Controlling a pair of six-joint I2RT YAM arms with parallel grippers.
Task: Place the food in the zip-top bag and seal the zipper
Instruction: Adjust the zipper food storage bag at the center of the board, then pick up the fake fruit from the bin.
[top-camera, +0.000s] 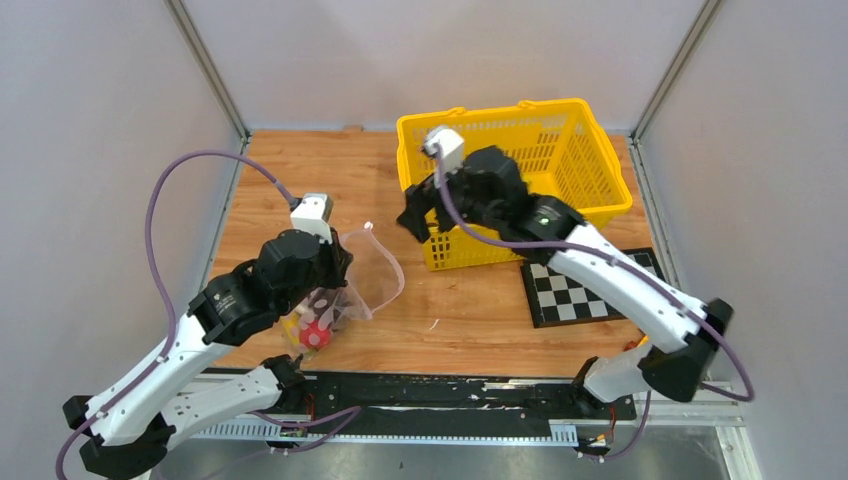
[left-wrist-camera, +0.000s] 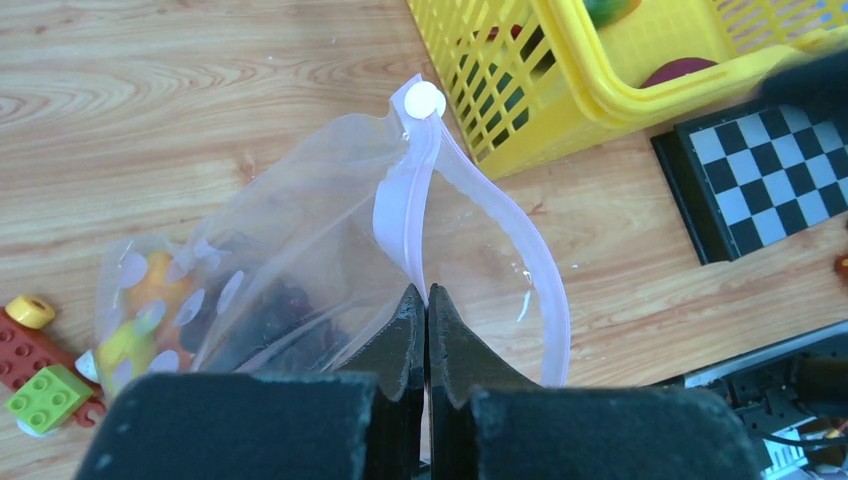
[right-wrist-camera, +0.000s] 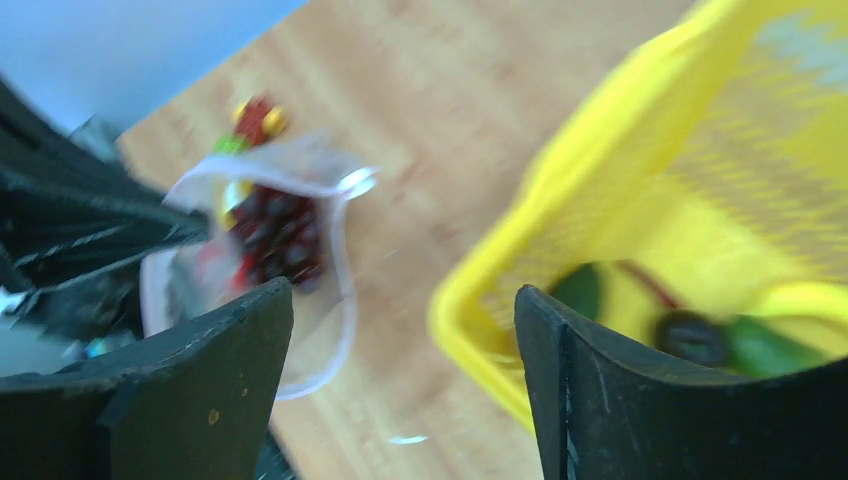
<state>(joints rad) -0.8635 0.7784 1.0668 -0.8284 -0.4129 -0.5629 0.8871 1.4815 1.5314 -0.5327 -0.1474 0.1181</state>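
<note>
Left jaws clamped on the zipper (left-wrist-camera: 400, 210) of the zip-top bag (left-wrist-camera: 290, 240), food (left-wrist-camera: 283, 308) inside; right jaws wide open, empty, above yellow basket (right-wrist-camera: 620, 170) rim.

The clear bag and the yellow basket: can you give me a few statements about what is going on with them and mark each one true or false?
1. The left gripper is shut on the mouth edge of the zip-top bag. True.
2. The zipper is sealed. False: the mouth gapes open in a loop.
3. The right gripper holds a piece of food. False: its jaws stand wide apart with nothing between them.
4. Dark grapes lie inside the bag. True.
5. The yellow basket is empty. False: a green piece lies in it.
</note>
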